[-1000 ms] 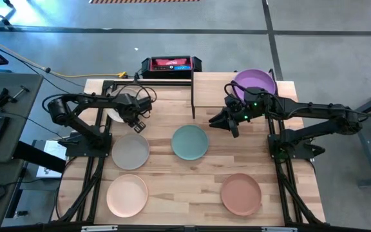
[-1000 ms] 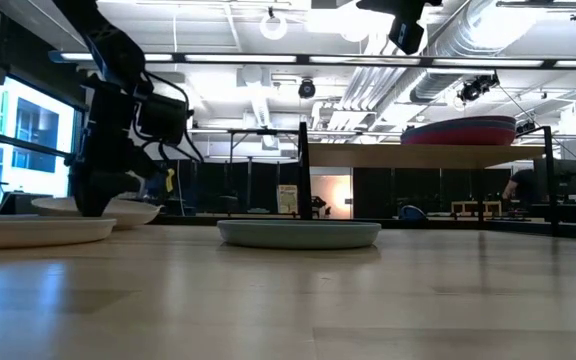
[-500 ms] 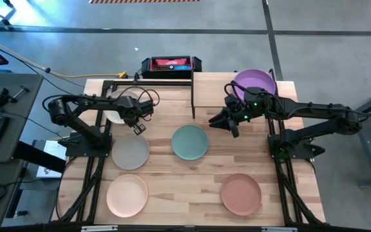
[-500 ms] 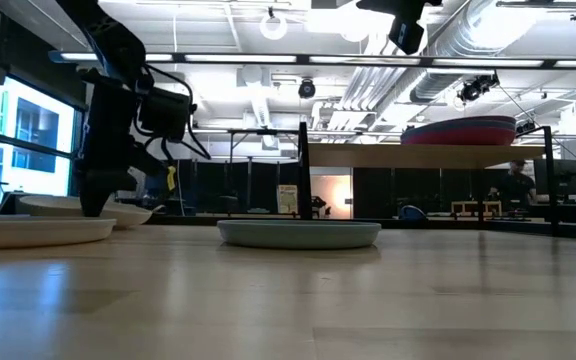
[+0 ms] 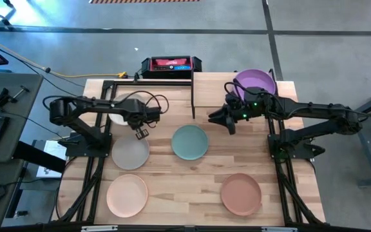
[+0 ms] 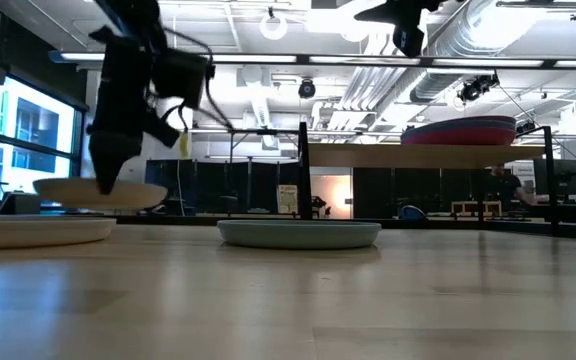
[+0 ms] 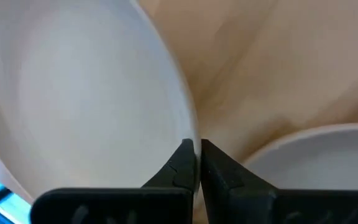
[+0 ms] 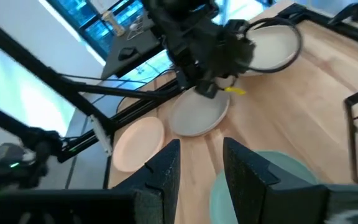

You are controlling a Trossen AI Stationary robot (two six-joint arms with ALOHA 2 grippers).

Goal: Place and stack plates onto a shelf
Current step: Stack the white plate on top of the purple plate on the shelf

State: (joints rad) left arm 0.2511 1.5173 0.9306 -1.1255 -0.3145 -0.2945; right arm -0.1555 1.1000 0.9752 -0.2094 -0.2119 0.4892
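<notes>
The cream plate [image 5: 121, 108] hangs a little above the table at the far left, with my left gripper [image 5: 138, 129] shut on its rim. The low view shows that plate [image 6: 98, 193] clear of the tabletop. My right gripper [image 5: 221, 119] hovers open and holds nothing, beside the shelf [image 5: 282, 90] and above the table's middle. A purple plate [image 5: 255, 84] tops the stack [image 6: 458, 130] on the shelf. Flat on the table lie the grey-beige plate [image 5: 131, 153], teal plate [image 5: 190, 142], peach-pink plate [image 5: 127, 195] and terracotta plate [image 5: 241, 193]. My left gripper pinches the cream plate's rim [image 7: 190, 134] between its two fingers, on the side nearest the grey-beige plate [image 7: 316, 155]. The fingers come steeply from above. The plate is lifted clear of the table and stays about level.
A red and black device [image 5: 171, 64] sits past the table's far edge. Black frame posts [image 5: 192, 96] stand at the shelf's left side. Bare tabletop [image 5: 185, 187] lies between the peach-pink and terracotta plates.
My left gripper has shut on the cream plate's rim, then risen and shifted toward the table's right. The plate, which rested on the table, now hangs clear of it.
</notes>
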